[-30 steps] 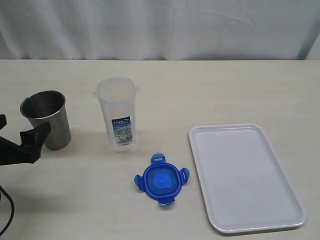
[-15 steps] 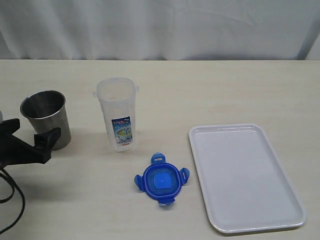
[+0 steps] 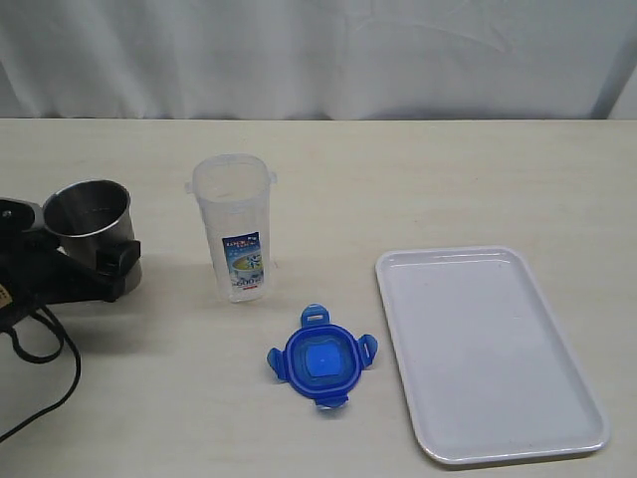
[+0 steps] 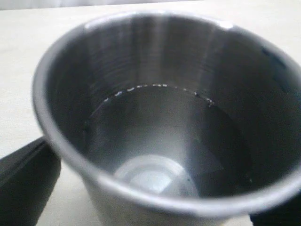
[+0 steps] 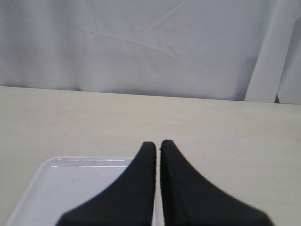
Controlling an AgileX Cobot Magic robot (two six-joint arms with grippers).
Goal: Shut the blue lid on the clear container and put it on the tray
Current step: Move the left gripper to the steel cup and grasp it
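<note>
The clear container stands upright and lidless near the middle of the table, its blue-and-white label facing the camera. In front of it, the blue lid lies flat with its flaps spread. To the right lies the white tray, bare. My left gripper is open at the far left, its black fingers standing on either side of a grey steel cup, well apart from the container. My right gripper is shut with nothing in it, held up off the table short of the tray. It does not show in the exterior view.
The steel cup fills the left wrist view, with water in its bottom. A white curtain hangs behind the table's far edge. A black cable loops on the table at the lower left.
My left gripper has moved forward and to the right, so that its open fingers now stand on either side of the steel cup. Container, lid and tray have not moved.
</note>
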